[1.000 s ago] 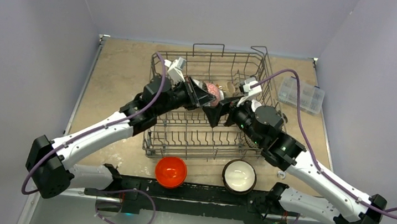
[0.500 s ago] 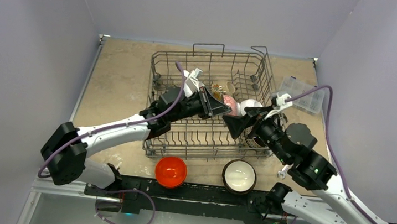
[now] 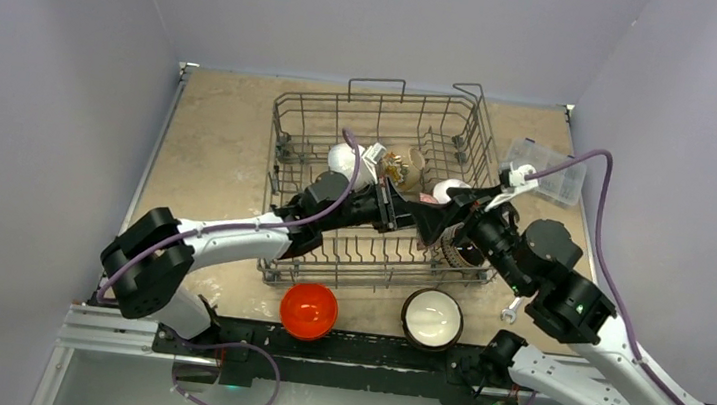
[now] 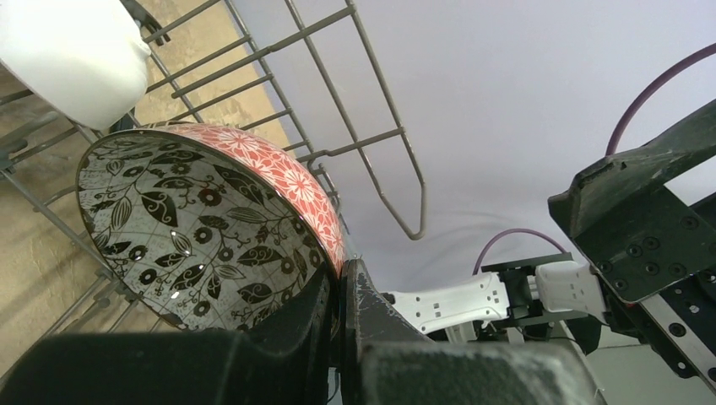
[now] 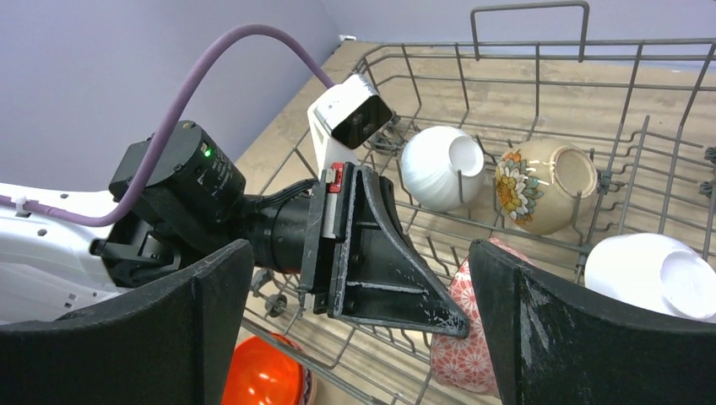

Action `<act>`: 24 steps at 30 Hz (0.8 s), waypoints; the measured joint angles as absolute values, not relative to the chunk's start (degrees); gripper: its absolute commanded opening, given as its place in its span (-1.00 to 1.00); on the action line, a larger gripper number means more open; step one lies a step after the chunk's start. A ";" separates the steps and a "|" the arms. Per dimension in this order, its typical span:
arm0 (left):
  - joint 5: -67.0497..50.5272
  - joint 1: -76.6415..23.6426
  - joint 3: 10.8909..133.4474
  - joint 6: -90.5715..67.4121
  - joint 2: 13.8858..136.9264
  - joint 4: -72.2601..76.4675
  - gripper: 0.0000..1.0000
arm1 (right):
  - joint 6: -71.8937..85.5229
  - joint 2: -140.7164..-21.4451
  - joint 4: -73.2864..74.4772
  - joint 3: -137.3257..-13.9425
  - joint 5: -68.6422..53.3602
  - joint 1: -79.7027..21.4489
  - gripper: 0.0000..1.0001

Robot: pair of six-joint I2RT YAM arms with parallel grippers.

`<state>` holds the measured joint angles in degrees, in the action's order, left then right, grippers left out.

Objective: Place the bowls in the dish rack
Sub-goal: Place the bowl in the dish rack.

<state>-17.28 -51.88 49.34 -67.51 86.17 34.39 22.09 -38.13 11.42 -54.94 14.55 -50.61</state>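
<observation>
The dish rack stands mid-table. My left gripper is shut on the rim of a red-patterned bowl, held on edge low inside the rack's right half. In the right wrist view that bowl hangs at the tip of the left fingers. My right gripper is open wide, its jaws standing above the left gripper without touching it. In the top view the left gripper and right gripper overlap and hide the bowl. An orange-red bowl and a dark bowl with cream inside sit in front of the rack.
Inside the rack lie a white bowl, a tan flowered bowl and another white bowl. A clear plastic box sits at the right of the rack. The left arm crosses over the rack's left side, the right arm over its right side.
The left gripper has carried the red-patterned bowl to the right and lower in the rack. The right gripper drew back from the bowl to the right and stays open.
</observation>
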 measured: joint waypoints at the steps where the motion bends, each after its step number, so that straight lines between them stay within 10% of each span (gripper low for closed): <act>1: -17.32 -51.86 49.01 -67.55 86.35 34.98 -1.00 | 22.02 -38.76 11.51 -55.11 14.52 -50.61 0.97; 24: -17.34 -48.84 44.75 -71.07 94.17 47.81 -1.00 | 20.45 -42.13 13.08 -55.59 14.04 -50.61 0.97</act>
<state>-17.34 -48.84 44.75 -71.07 94.17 47.81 20.45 -42.13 13.08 -55.59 14.04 -50.61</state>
